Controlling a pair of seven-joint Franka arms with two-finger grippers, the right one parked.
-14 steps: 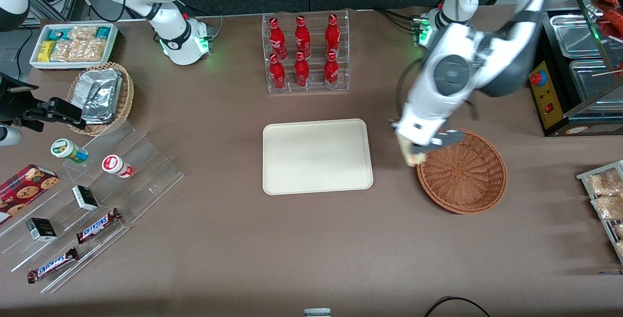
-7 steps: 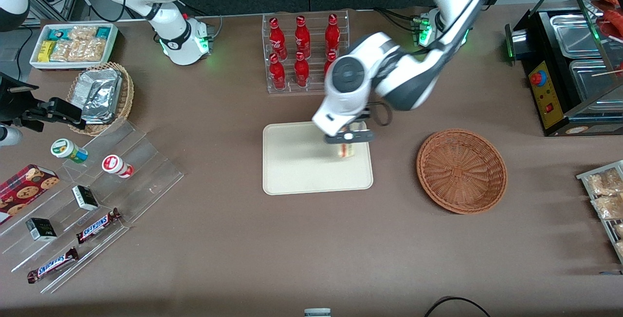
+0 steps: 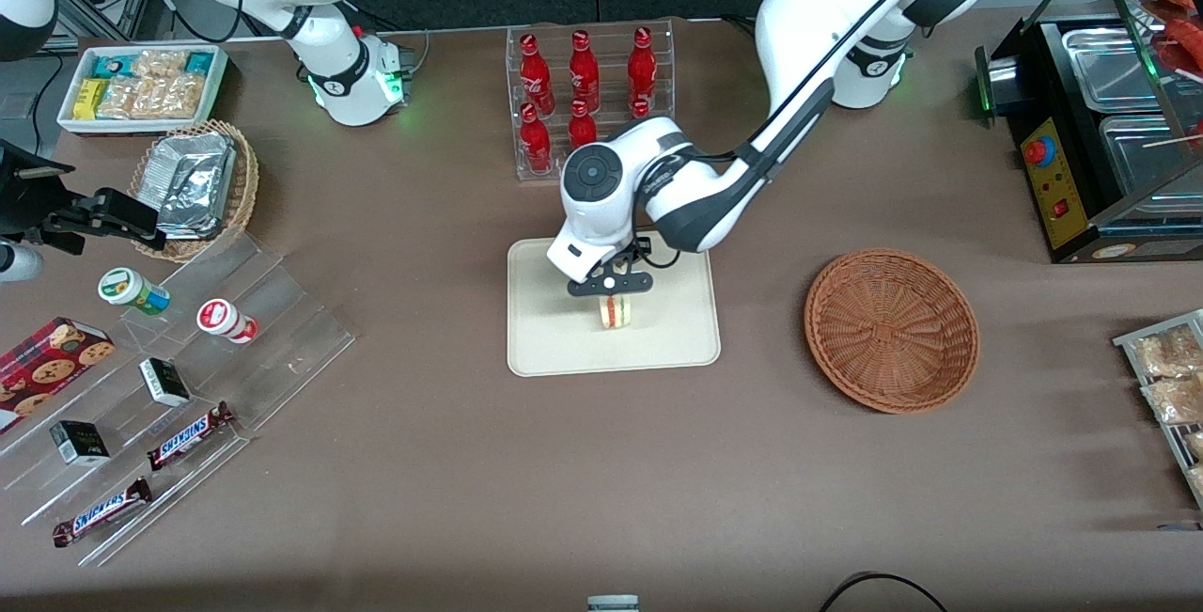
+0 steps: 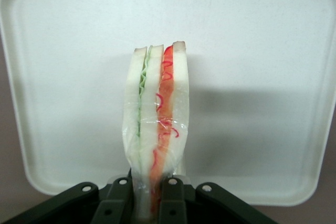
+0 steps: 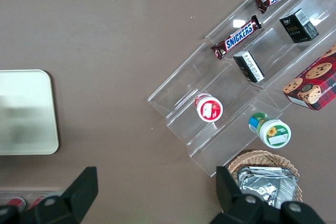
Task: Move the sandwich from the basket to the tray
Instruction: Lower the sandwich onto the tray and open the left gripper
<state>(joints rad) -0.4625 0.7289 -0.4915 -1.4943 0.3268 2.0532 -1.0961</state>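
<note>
The gripper (image 3: 609,285) is held above the tray (image 3: 545,349), over its middle part, and is closed on the sandwich (image 3: 616,311). In the wrist view the two dark fingers (image 4: 119,198) are seen pressed against the bread faces of the sandwich (image 4: 156,124), one on each side, at its narrow end. The sandwich is carried on edge, so that its layers are shown: pale bread, a light green layer and an orange-red layer, all under a clear wrap. Below it the bare cream surface of the tray (image 4: 262,77) is seen, with a soft shadow cast beside the sandwich. Whether the sandwich touches the tray cannot be told.

The left arm (image 3: 714,189) is stretched from its base over the table (image 3: 601,480) to the tray. The basket (image 3: 891,330) is set well apart from the tray, toward the working arm's end of the table, and nothing is seen in it. A clear rack of red bottles (image 3: 583,95) is placed farther from the front camera than the tray and is partly covered by the arm. Toward the parked arm's end of the table a clear stepped stand (image 3: 188,377) with snack bars, small boxes and cups is laid out.
</note>
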